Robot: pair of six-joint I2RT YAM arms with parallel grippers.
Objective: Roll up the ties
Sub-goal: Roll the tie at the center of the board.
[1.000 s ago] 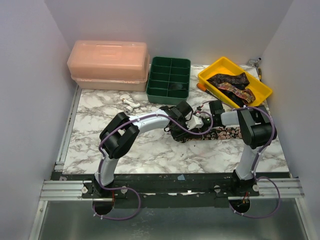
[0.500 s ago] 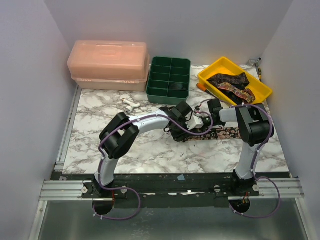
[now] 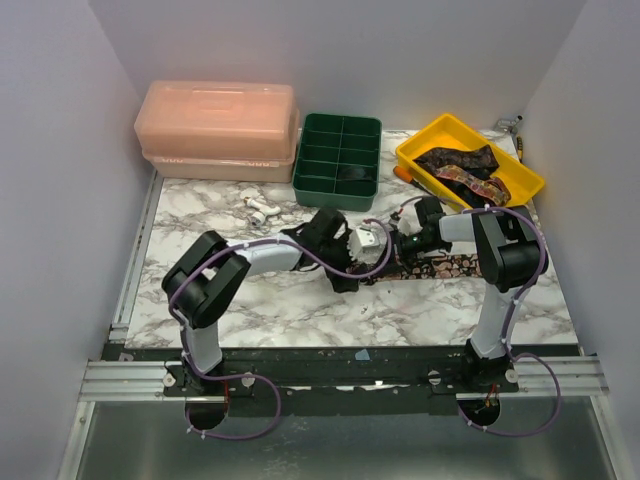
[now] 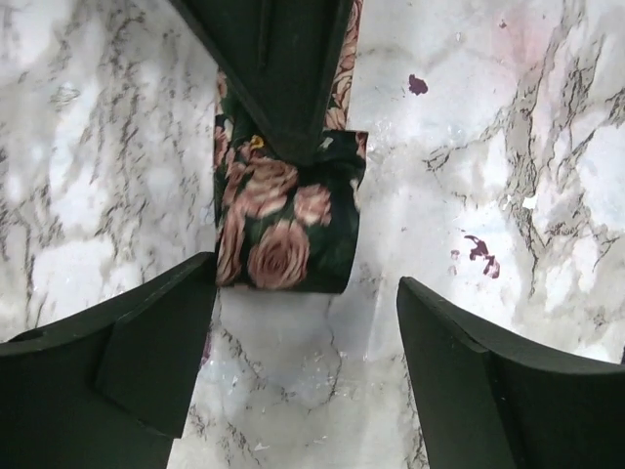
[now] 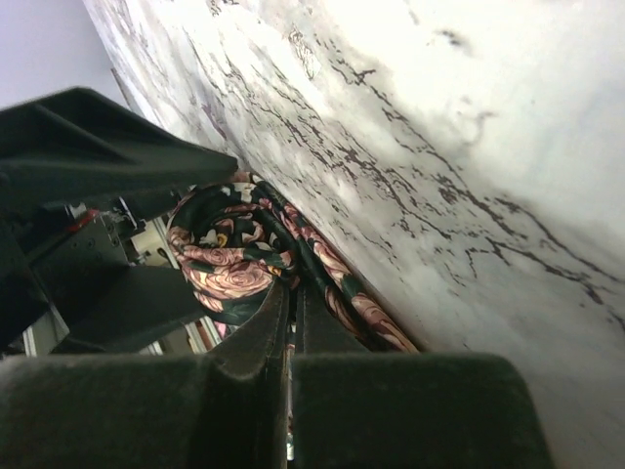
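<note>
**Left backs off the roll**

L gripper [image 4: 308, 313] has pulled back, jaws wide apart. The tie [image 4: 288, 234] roll sits just ahead. R gripper [image 5: 288, 322] is shut, its tips against the roll's outer side. Keep tail taut & straight while winding, else it telescopes.

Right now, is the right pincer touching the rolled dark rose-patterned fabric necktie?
Touching. In the left wrist view, the right pincer presses its closed tips onto the rolled dark rose-patterned fabric necktie, no gap visible.
</note>
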